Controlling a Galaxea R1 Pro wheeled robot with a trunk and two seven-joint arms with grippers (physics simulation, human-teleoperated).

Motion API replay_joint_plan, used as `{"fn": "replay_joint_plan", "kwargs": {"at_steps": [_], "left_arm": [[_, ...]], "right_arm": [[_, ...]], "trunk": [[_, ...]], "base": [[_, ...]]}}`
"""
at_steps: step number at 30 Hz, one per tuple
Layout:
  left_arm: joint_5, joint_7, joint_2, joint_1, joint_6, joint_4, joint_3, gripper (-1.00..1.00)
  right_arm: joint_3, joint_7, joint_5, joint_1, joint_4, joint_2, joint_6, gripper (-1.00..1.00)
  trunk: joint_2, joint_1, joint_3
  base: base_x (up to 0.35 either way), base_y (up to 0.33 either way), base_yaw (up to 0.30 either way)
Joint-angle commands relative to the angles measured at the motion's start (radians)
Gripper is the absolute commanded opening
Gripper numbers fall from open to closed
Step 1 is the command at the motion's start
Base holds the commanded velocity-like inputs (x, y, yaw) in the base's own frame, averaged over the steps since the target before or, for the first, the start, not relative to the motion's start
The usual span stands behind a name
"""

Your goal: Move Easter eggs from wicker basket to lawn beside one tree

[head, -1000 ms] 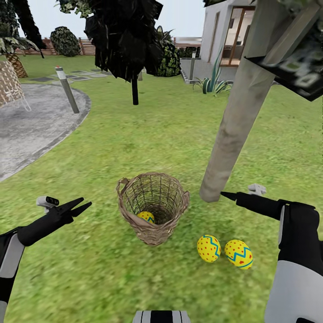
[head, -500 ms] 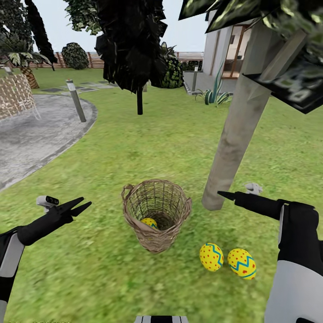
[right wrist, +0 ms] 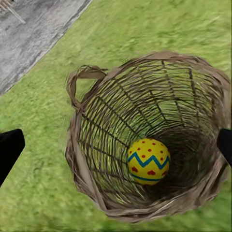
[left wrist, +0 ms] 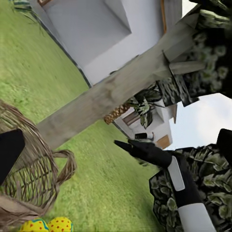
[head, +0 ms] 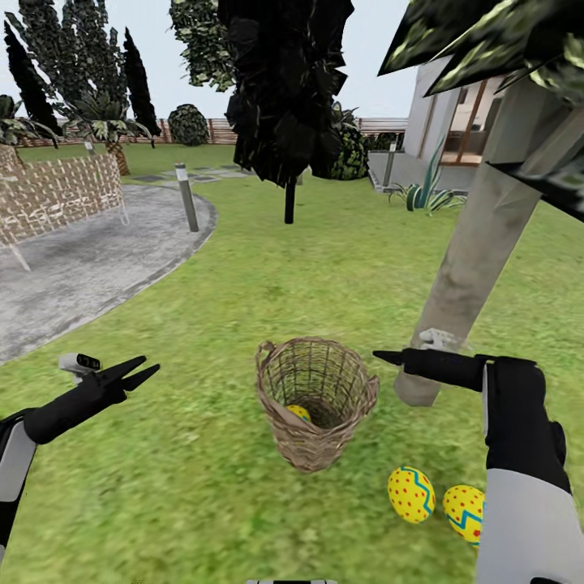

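on the lawn [head: 243, 308], a wicker basket [head: 318, 403] tilted a little, just beside the foot of a pale-trunked tree [head: 478, 259]. inside the basket, one easter egg [right wrist: 148, 161] at the bottom, yellow with a blue zigzag and red marks. two more eggs on the grass near the trunk, nearer the robot than the basket: one [head: 410, 494] in full sight, the other [head: 465, 512] partly hidden behind the right forearm, the pair close together but whether touching cannot be told. right gripper [head: 380, 356] above the basket's rim on the tree side, fingers spread wide to either side of the basket in the right wrist view, empty. left gripper [head: 149, 367] well apart from the basket, over bare grass, fingers parted and empty. beyond, a grey paved path [head: 89, 251] and a dark thin-trunked tree [head: 289, 97].
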State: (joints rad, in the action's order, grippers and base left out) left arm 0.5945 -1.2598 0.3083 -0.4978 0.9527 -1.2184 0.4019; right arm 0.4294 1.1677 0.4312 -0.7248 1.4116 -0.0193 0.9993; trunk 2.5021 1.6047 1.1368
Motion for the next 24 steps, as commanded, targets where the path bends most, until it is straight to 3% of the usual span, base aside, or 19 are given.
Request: {"fn": "replay_joint_plan", "kwargs": {"at_steps": [1, 2, 4, 7, 9, 10, 12, 14, 17, 21, 24], "left_arm": [[0.002, -0.001, 0.000, 0.000, 0.008, 0.000, 0.000, 1.00], [0.002, -0.001, 0.000, 0.000, 0.008, 0.000, 0.000, 1.00], [0.002, -0.001, 0.000, 0.001, 0.007, -0.001, 0.000, 1.00], [0.004, -0.004, -0.005, 0.002, -0.001, -0.001, 0.021, 1.00], [0.006, -0.006, -0.011, 0.002, -0.004, 0.001, 0.064, 1.00], [0.007, -0.008, -0.014, 0.003, -0.005, 0.003, 0.093, 1.00], [0.008, -0.010, -0.016, 0.006, -0.005, 0.006, 0.118, 1.00], [0.009, -0.011, -0.017, 0.008, -0.003, 0.006, 0.125, 1.00], [0.009, -0.012, -0.017, 0.008, -0.002, 0.006, 0.128, 1.00], [0.010, -0.012, -0.016, 0.008, -0.002, 0.006, 0.133, 1.00], [0.010, -0.012, -0.017, 0.008, -0.002, 0.007, 0.133, 1.00]], "right_arm": [[-0.027, -0.001, 0.011, -0.001, 0.000, 0.001, 0.006, 1.00], [-0.058, -0.018, 0.010, -0.001, -0.001, 0.004, 0.006, 1.00], [-0.166, -0.130, 0.008, -0.001, -0.004, 0.060, 0.007, 1.00], [-0.221, -0.285, 0.009, -0.001, -0.011, 0.119, 0.007, 1.00], [-0.271, -0.353, 0.008, -0.001, -0.023, 0.130, 0.007, 1.00], [-0.314, -0.400, 0.006, -0.001, -0.035, 0.134, 0.007, 1.00], [-0.378, -0.493, 0.001, -0.001, -0.057, 0.144, 0.007, 1.00], [-0.403, -0.557, 0.000, -0.001, -0.080, 0.164, 0.007, 1.00], [-0.411, -0.584, 0.001, -0.002, -0.109, 0.175, 0.007, 1.00], [-0.413, -0.631, 0.002, -0.005, -0.146, 0.178, 0.009, 1.00], [-0.414, -0.728, -0.003, -0.012, -0.191, 0.180, 0.010, 1.00]], "trunk": [[0.000, -0.001, -0.003], [0.000, -0.001, -0.007], [-0.001, -0.002, -0.015], [-0.001, -0.002, -0.015], [-0.001, -0.002, -0.015], [-0.001, -0.002, -0.015], [-0.001, -0.002, -0.015], [-0.001, -0.002, -0.015], [-0.001, -0.002, -0.015], [-0.001, -0.002, -0.015], [-0.001, -0.002, -0.015]], "base": [[0.000, 0.000, 0.286], [0.000, 0.000, 0.276], [0.000, 0.000, 0.135], [0.000, 0.000, 0.030], [0.000, 0.000, 0.007], [0.000, 0.000, 0.003], [0.000, 0.000, 0.001], [0.004, 0.000, 0.000], [0.124, 0.067, 0.000], [0.250, 0.147, 0.000], [0.273, 0.165, 0.000]]}}
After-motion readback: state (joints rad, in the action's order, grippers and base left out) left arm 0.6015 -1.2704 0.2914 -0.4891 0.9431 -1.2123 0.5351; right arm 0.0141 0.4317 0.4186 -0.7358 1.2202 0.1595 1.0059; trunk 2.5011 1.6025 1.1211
